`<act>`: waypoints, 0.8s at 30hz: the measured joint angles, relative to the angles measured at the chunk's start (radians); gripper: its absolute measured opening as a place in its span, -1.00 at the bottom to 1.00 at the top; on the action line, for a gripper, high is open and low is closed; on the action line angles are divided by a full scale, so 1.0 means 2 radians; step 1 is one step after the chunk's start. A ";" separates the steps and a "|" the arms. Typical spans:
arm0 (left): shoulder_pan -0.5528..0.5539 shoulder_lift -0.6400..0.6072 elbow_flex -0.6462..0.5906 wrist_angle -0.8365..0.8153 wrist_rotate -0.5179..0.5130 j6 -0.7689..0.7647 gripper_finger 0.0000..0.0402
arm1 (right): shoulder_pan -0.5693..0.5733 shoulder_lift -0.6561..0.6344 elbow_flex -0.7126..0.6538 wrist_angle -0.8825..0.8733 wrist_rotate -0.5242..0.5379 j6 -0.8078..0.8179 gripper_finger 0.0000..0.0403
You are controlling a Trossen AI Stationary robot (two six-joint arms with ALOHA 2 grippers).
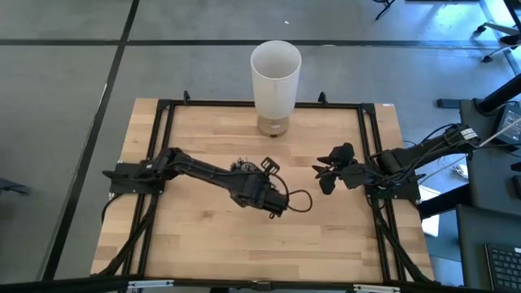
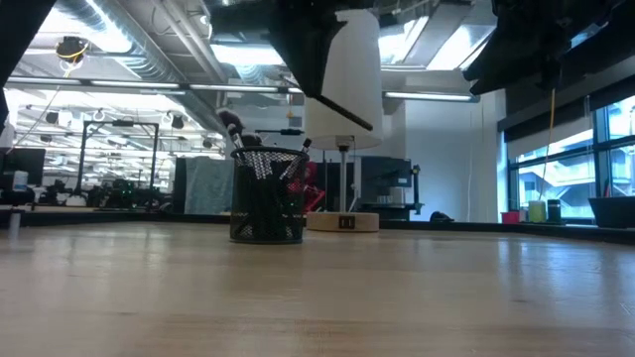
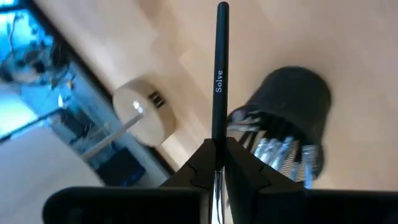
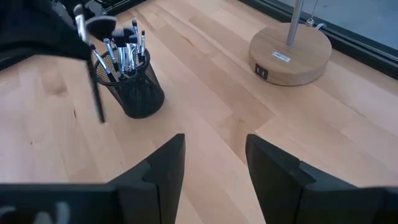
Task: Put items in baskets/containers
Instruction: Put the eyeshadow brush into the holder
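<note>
A small dark mesh cup (image 1: 242,168) stands upright on the wooden table and holds several brushes with pale ferrules; it also shows in the low view (image 2: 267,206), the left wrist view (image 3: 292,112) and the right wrist view (image 4: 134,92). My left gripper (image 3: 217,147) is above the table just to the cup's near right (image 1: 275,203), shut on one dark-handled brush (image 3: 219,74). My right gripper (image 4: 214,163) is open and empty, to the right of the cup (image 1: 327,174). My left gripper pinches the brush's dark handle (image 3: 217,132) between its two fingers, at the end away from the handle's free tip (image 3: 222,7). The handle sticks out past the fingertips. The brush (image 2: 342,109) slants downward, clear of the table, and shows beside the cup (image 4: 96,99).
A tall white cylinder lamp (image 1: 275,72) on a round wooden base (image 4: 290,52) stands at the table's far middle, behind the cup. Black frame rails (image 1: 163,146) run along the table's left, right and far sides. Bare wood lies toward the near edge.
</note>
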 joint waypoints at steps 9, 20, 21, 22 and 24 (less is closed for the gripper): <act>-0.013 -0.010 -0.001 -0.034 -0.058 0.032 -0.91 | 0.000 0.000 0.000 0.005 0.000 0.000 -0.16; -0.012 -0.062 0.002 -0.037 -0.147 0.042 -0.91 | 0.000 0.000 0.000 0.005 -0.004 -0.002 -0.16; -0.012 -0.064 0.002 -0.037 -0.147 0.046 -0.91 | 0.000 0.000 0.000 0.005 -0.004 -0.002 -0.16; -0.012 -0.064 0.001 -0.036 -0.145 0.053 -0.91 | 0.000 0.000 0.000 0.006 -0.004 -0.002 -0.16; -0.011 -0.065 0.001 -0.037 -0.140 0.073 -0.91 | 0.000 0.000 0.000 0.005 -0.004 -0.002 -0.16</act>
